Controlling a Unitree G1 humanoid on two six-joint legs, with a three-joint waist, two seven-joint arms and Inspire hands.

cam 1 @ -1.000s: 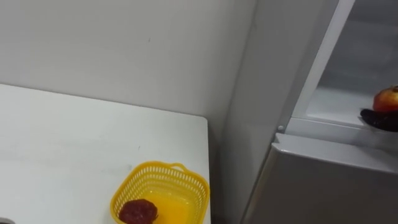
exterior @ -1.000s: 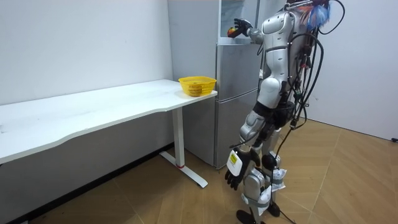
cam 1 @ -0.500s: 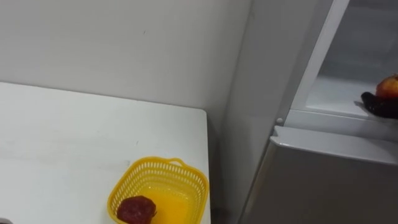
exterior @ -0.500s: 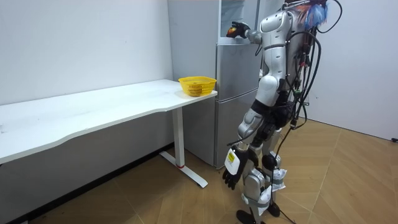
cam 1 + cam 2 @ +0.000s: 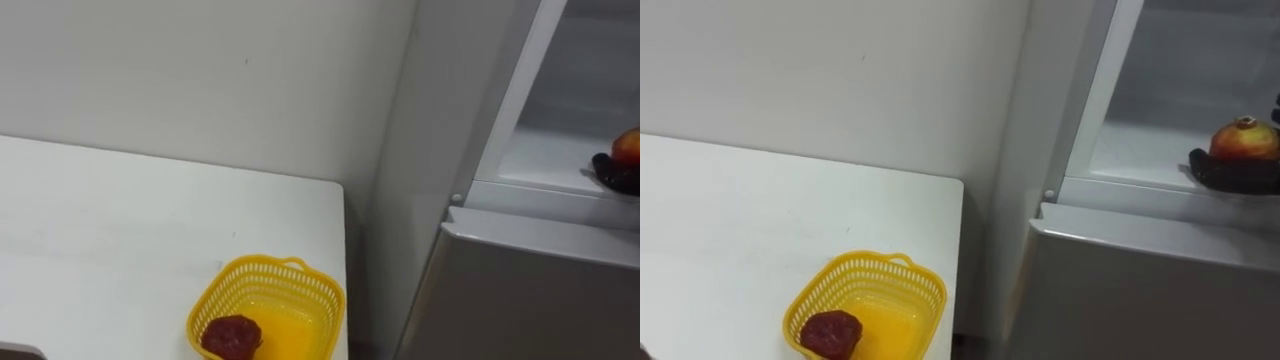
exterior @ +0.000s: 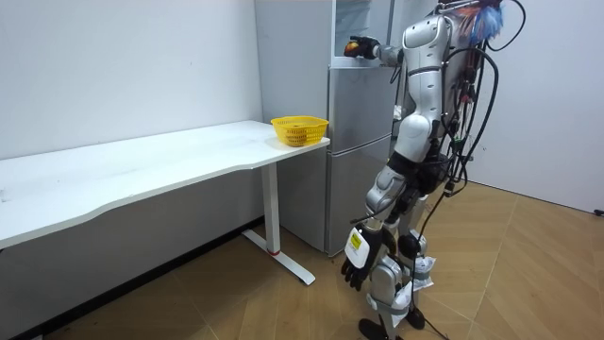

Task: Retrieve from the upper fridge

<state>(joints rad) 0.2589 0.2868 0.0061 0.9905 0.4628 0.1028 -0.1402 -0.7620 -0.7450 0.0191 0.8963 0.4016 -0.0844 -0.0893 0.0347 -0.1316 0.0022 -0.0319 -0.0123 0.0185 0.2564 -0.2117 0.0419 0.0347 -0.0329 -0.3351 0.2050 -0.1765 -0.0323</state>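
Observation:
I stand in front of the fridge (image 6: 359, 142) with its upper compartment open. My right hand (image 5: 1230, 176) is raised to the front edge of the upper shelf (image 5: 1140, 150), its dark fingers curled under a red-yellow pomegranate (image 5: 1244, 140). The same hand (image 5: 616, 176) and pomegranate (image 5: 629, 146) sit at the right edge of the left eye view, and in the room view the hand (image 6: 363, 47) is up at the compartment. My left hand (image 6: 358, 266) hangs by my leg with relaxed fingers. A yellow basket (image 5: 292, 269) holding a dark red fruit (image 5: 232, 336) stands on the table corner.
The white table (image 5: 120, 230) runs to my left along the wall, its corner close to the fridge side. The shut lower fridge door (image 5: 530, 300) lies below the shelf. In the room view the wooden floor (image 6: 528, 274) around me is open.
The eye view has shifted slightly with my head and my body has swayed a little. The right hand stays at the shelf edge with the pomegranate; the left hand still hangs down.

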